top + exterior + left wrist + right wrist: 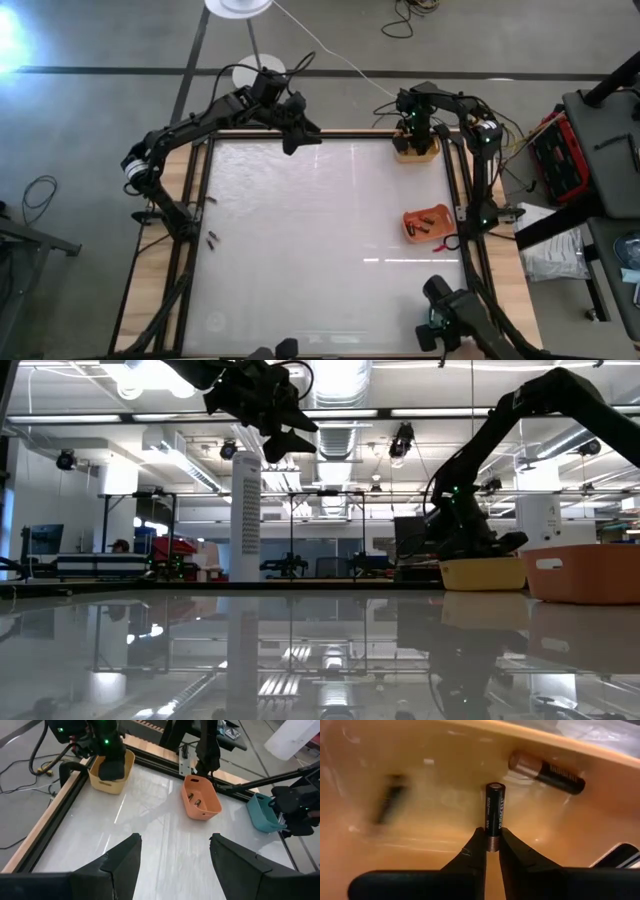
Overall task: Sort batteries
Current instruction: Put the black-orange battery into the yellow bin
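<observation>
Black battery (copper end) pinched between right jaws.

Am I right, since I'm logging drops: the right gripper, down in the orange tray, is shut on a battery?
Not quite: the right gripper is shut on a battery, but down in the yellow tray, not the orange tray. The high and right wrist views show it.

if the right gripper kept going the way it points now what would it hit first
Probably the floor of the yellow tray: the right gripper, shut on a battery, points down into it, and that battery would touch first.
</observation>
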`<state>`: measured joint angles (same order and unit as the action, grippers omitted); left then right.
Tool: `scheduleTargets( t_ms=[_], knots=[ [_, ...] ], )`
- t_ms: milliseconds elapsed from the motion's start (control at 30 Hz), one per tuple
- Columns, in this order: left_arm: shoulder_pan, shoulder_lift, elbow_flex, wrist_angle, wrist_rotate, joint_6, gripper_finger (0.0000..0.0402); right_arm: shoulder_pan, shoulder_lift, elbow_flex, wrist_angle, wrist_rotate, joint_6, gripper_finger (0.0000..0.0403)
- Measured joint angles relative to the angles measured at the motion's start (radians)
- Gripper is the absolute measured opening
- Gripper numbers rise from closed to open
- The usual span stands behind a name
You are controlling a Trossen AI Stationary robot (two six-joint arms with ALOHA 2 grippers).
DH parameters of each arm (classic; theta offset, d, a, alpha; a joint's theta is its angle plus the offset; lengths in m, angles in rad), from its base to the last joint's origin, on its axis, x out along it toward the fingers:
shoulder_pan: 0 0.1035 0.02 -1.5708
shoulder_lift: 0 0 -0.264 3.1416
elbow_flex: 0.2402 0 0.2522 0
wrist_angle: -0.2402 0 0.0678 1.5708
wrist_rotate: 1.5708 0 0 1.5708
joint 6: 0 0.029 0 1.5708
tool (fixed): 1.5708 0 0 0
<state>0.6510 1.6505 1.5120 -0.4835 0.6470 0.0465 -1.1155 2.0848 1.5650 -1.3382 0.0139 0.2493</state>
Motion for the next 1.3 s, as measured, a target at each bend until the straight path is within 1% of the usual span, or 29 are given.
scheduleTargets(
  t_ms=[233, 533, 633, 700, 767, 800, 900, 1000, 1133, 1233, 1300],
  knots=[
    [0.001, -0.001, 0.0, -0.006, -0.001, 0.0, 0.0215, -0.011, 0.004, 0.0, 0.016, 0.004, 0.002, 0.0028],
    [0.001, -0.003, 0.0, -0.006, -0.014, -0.004, 0.0215, -0.021, 0.003, 0.0, 0.035, 0.032, 0.008, 0.0096],
    [0.0, -0.018, 0.0, -0.027, -0.056, -0.002, 0.0215, -0.021, -0.008, -0.001, 0.036, 0.043, 0.01, 0.0113],
    [0.0, -0.042, 0.0, -0.057, -0.128, 0.001, 0.0215, -0.02, -0.029, -0.003, 0.046, 0.075, 0.016, 0.0123],
    [0.0, -0.075, -0.001, -0.092, -0.217, 0.001, 0.0215, -0.012, -0.069, -0.003, 0.043, 0.13, 0.019, 0.0131],
    [0.0, -0.091, -0.001, -0.119, -0.254, 0.003, 0.0215, -0.011, -0.093, -0.003, 0.045, 0.136, 0.019, 0.0134],
    [0.002, -0.137, -0.001, -0.218, -0.325, 0.013, 0.0215, -0.004, -0.161, -0.003, 0.054, 0.134, 0.031, 0.014],
    [0.0, -0.176, 0.0, -0.324, -0.372, 0.023, 0.0215, 0.018, -0.247, -0.005, 0.065, 0.144, 0.032, 0.014],
    [-0.002, -0.216, -0.008, -0.469, -0.385, 0.024, 0.0215, 0.102, -0.387, -0.021, 0.152, 0.145, 0.03, 0.0134],
    [-0.002, -0.238, -0.041, -0.599, -0.387, 0.018, 0.0215, 0.204, -0.497, -0.05, 0.28, 0.143, 0.026, 0.0129],
    [-0.003, -0.252, -0.091, -0.68, -0.387, -0.006, 0.0215, 0.281, -0.563, -0.076, 0.391, 0.144, 0.021, 0.0127]
  ],
)
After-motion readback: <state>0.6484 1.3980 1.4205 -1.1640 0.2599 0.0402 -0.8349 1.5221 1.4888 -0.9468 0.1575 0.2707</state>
